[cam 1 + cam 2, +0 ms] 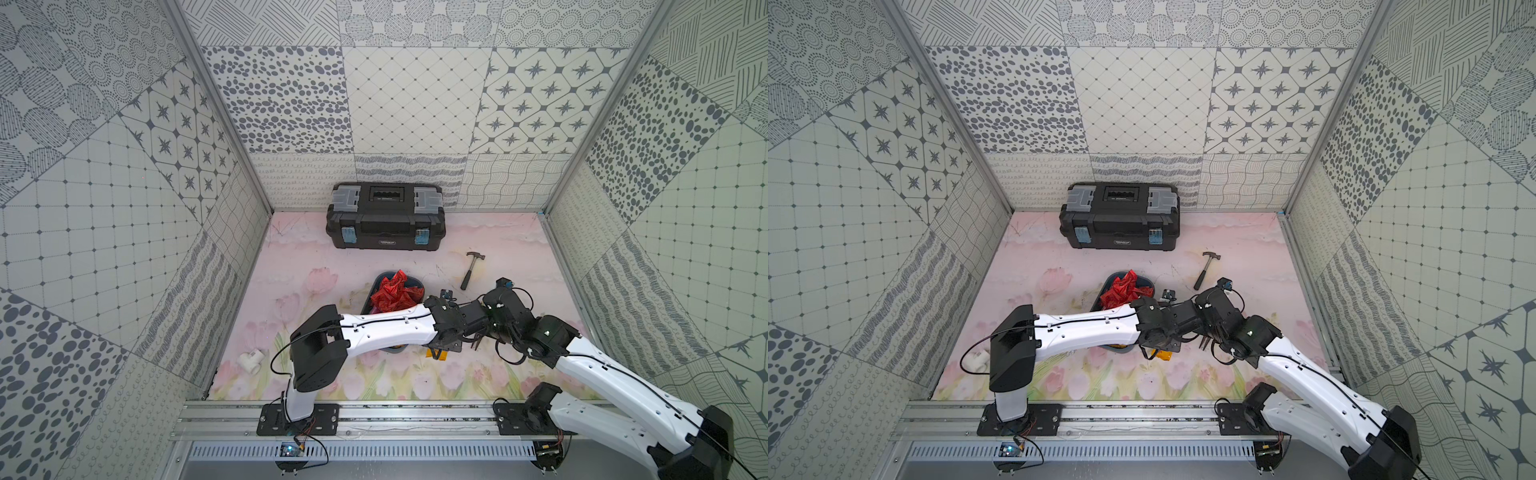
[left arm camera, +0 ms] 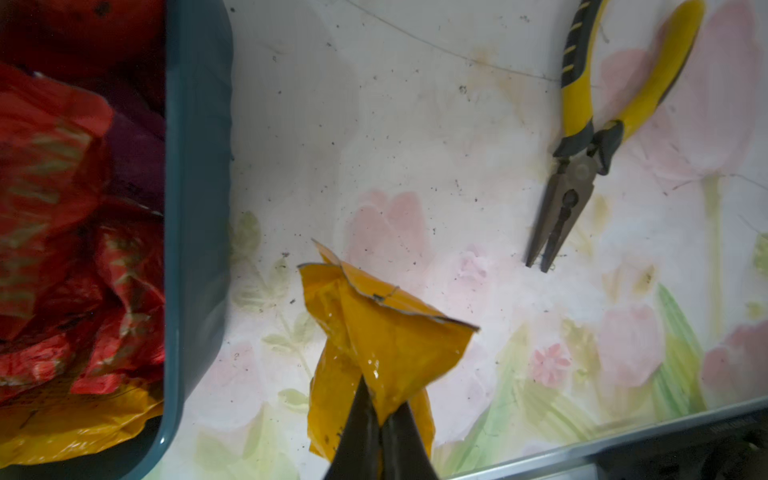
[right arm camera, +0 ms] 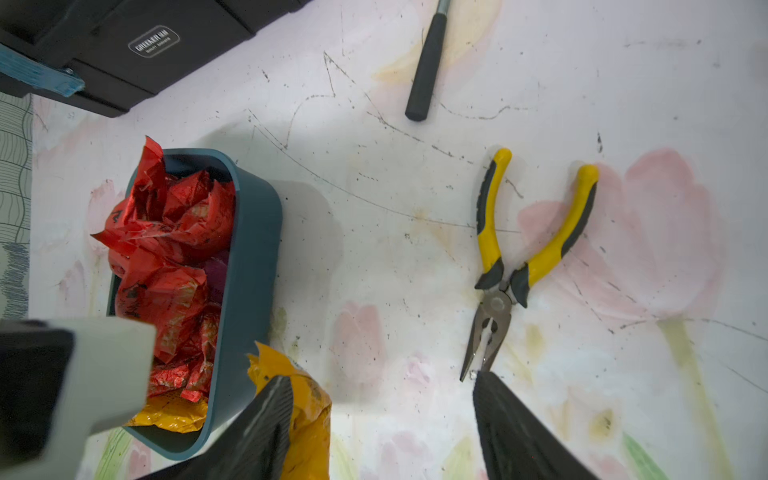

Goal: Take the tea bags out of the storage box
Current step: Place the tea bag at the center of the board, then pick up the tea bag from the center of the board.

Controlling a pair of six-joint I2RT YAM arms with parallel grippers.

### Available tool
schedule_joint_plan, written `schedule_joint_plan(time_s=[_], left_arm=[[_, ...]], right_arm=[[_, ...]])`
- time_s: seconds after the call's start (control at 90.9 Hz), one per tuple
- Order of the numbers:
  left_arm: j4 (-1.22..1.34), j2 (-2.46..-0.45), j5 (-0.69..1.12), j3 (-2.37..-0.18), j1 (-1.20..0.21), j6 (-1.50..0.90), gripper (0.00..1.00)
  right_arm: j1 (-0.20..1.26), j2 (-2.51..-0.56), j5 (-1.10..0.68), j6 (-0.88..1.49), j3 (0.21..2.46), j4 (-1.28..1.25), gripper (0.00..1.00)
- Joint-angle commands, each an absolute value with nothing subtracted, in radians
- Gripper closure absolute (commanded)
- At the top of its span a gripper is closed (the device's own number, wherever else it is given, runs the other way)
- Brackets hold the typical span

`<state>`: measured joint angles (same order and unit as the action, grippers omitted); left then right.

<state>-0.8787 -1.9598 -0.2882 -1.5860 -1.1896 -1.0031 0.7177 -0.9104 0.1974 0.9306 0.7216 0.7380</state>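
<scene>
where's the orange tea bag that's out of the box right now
The orange tea bag is pinched in the left gripper, just outside the storage box, pliers beyond.

The storage box (image 3: 253,266) is heaped with red tea bags (image 3: 166,249) that rise above its rim, so there is little slack for anything reaching inside. Between the box and the yellow-handled pliers (image 3: 494,270) lies a wide bare strip of floral table (image 3: 374,249), open for passing through. The near end of that strip is crowded: the left gripper (image 2: 380,419) is pinched on an orange-yellow tea bag (image 2: 386,332) just beside the box wall, and the right gripper (image 3: 382,419), jaws spread, hangs close by with one finger by the plier tips. In both top views the left forearm crosses over the box's near end. Farther back, the hammer (image 1: 471,268) and the black toolbox (image 1: 385,216) stand well apart from the box.
</scene>
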Motion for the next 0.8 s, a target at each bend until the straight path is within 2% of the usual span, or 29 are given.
schedule_joint_plan(time_s=[0.0,0.077,0.231,0.462,0.572,0.682,0.792], left_arm=[[-0.935,-2.018,-0.333,-1.617,-1.198,-1.125,0.82],[-0.913,-2.016,-0.328,-1.607,-1.198,-1.115,0.66],[-0.887,-1.978,-0.314,-1.593,-1.197,-1.100,0.51],[-0.842,-1.739,-0.386,-1.501,-1.196,-1.101,0.48],[-0.855,-1.600,-0.417,-1.440,-1.157,-1.049,0.49],[-0.845,-1.445,-0.351,-1.322,-1.013,-0.985,0.50],[-0.838,-1.297,-0.164,-1.204,-0.782,-0.860,0.50]], right_arm=[[0.715,-0.908,0.104,0.988,0.692,0.776,0.27],[0.715,-0.905,0.087,0.992,0.680,0.781,0.27],[0.716,-0.890,0.098,0.975,0.678,0.791,0.27],[0.716,-0.882,0.057,0.938,0.689,0.813,0.29],[0.725,-0.959,-0.031,0.894,0.708,0.770,0.34],[0.766,-1.091,-0.100,0.868,0.757,0.722,0.37],[0.838,-1.193,-0.096,0.870,0.811,0.712,0.37]])
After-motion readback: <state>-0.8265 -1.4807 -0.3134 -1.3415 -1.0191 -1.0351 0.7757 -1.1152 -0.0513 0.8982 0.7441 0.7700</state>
